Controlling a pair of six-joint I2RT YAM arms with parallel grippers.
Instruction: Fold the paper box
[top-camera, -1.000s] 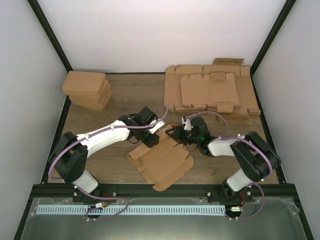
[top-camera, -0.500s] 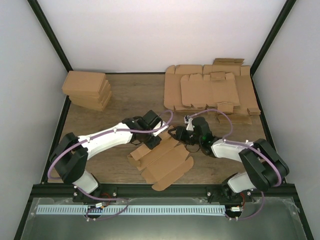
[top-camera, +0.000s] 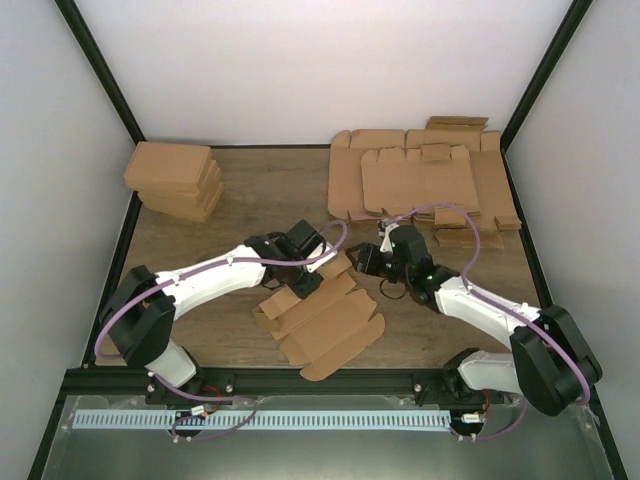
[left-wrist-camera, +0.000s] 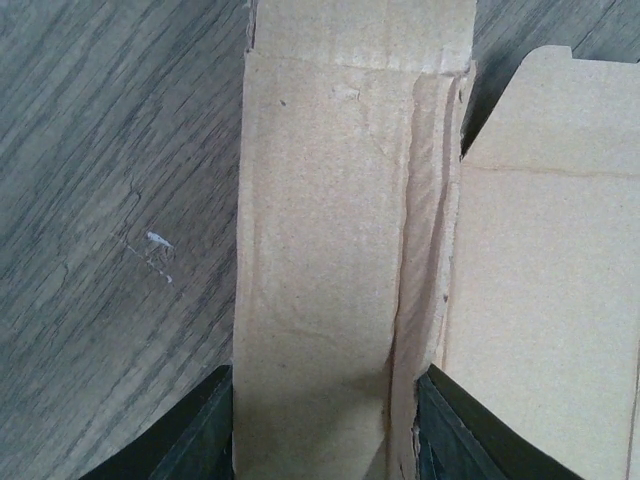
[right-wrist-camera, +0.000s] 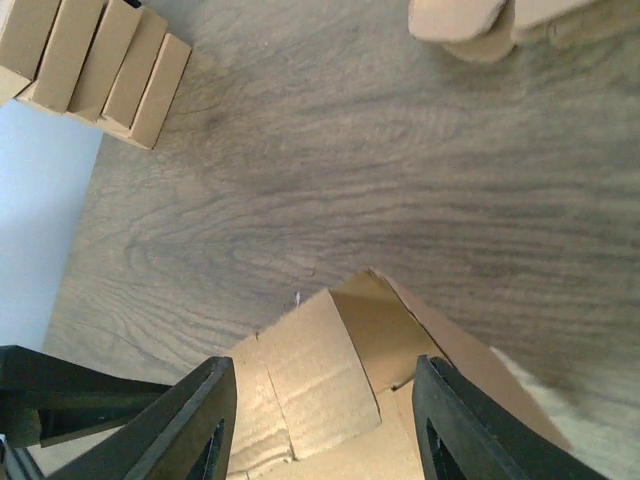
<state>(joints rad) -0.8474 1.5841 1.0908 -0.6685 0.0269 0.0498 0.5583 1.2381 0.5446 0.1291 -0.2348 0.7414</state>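
The left gripper (left-wrist-camera: 325, 425) is closed across a narrow strip of the paper box (top-camera: 325, 322), its dark fingers against both edges of matte light-brown card with a rough, frayed crease. The right gripper (right-wrist-camera: 322, 400) gapes wide, holding nothing, with a raised angular flap between its fingers. The box lies mostly flat mid-table (right-wrist-camera: 400, 180) on grey wood grain; overlapping flat sheets (top-camera: 425, 180) lie far right and stacked shallow boxes (top-camera: 175, 180) far left
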